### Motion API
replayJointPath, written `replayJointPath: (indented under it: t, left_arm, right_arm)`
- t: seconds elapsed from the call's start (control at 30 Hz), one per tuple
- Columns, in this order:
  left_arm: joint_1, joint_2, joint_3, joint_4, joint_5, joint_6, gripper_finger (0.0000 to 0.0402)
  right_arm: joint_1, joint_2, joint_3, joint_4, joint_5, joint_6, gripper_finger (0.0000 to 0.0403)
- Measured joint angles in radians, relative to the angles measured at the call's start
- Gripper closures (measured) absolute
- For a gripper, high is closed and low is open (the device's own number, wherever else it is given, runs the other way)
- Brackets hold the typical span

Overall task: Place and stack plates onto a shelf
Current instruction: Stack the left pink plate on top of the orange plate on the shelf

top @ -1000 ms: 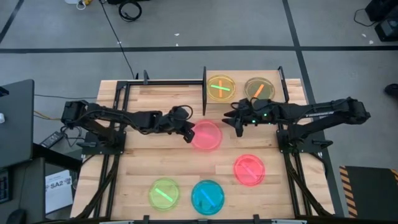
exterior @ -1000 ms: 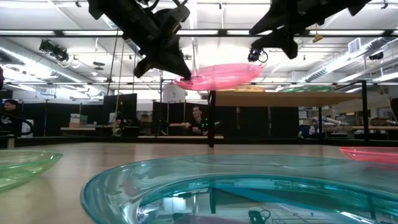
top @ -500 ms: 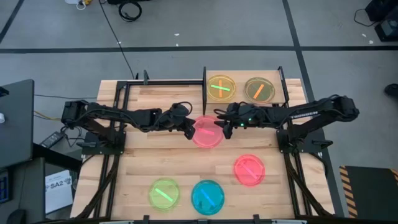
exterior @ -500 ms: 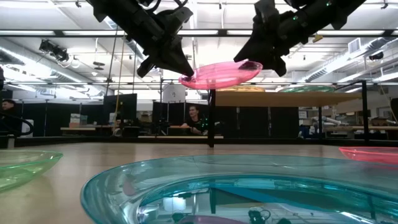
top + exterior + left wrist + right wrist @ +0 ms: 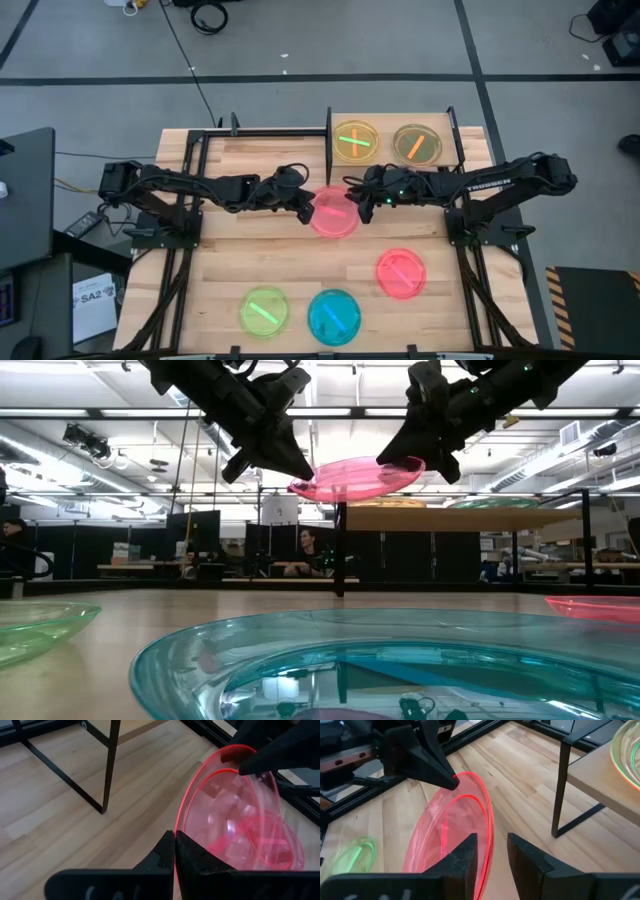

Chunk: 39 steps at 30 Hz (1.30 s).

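Now, left to right:

Left hand: the left hand (image 5: 303,210) reaches in from the left side of the tabletop (image 5: 230,265) and pinches the left rim of a pink plate (image 5: 333,214); in the left wrist view its fingers (image 5: 172,852) are nearly together on that rim.

Lifted pink plate: it hangs in the air between the two hands, slightly tilted in the low view (image 5: 356,478), well above the tabletop and just in front of the shelf (image 5: 385,122).

Right hand: the right hand (image 5: 360,205) comes in from the right and sits at the opposite rim of the same plate; in the right wrist view its fingers (image 5: 464,856) stand narrowly apart with the rim (image 5: 470,827) running between them, and I cannot tell whether they press on it yet.

Shelf: at the far edge of the tabletop, right of centre, carrying an amber plate (image 5: 356,141) on its left half and another amber plate (image 5: 416,143) on its right half, side by side.

Front of the tabletop: a green plate (image 5: 264,311), a teal plate (image 5: 333,316) just beside it, and farther right a second pink plate (image 5: 401,272), all lying flat.
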Motion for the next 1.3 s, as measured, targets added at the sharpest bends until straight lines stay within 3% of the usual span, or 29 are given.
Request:
replayJointPath:
  t: [0.57,0.8,1.13,1.3]
  left_arm:
    - [0.0,0.0,0.0,0.003,0.001,-0.002,0.0395]
    - [0.0,0.0,0.0,0.003,0.001,-0.002,0.0387]
    - [-0.002,0.001,0.0,0.007,0.003,-0.001,0.0312]
    - [-0.011,0.001,0.0,0.008,-0.001,-0.001,0.0297]
  right_arm:
    - [-0.001,-0.002,0.0,0.019,0.003,0.0,0.0391]
    - [-0.001,-0.002,0.0,0.021,0.003,0.0,0.0394]
    - [-0.002,-0.002,0.0,0.027,-0.004,0.0,0.0394]
    - [-0.024,-0.015,0.0,0.005,-0.011,0.004,0.0394]
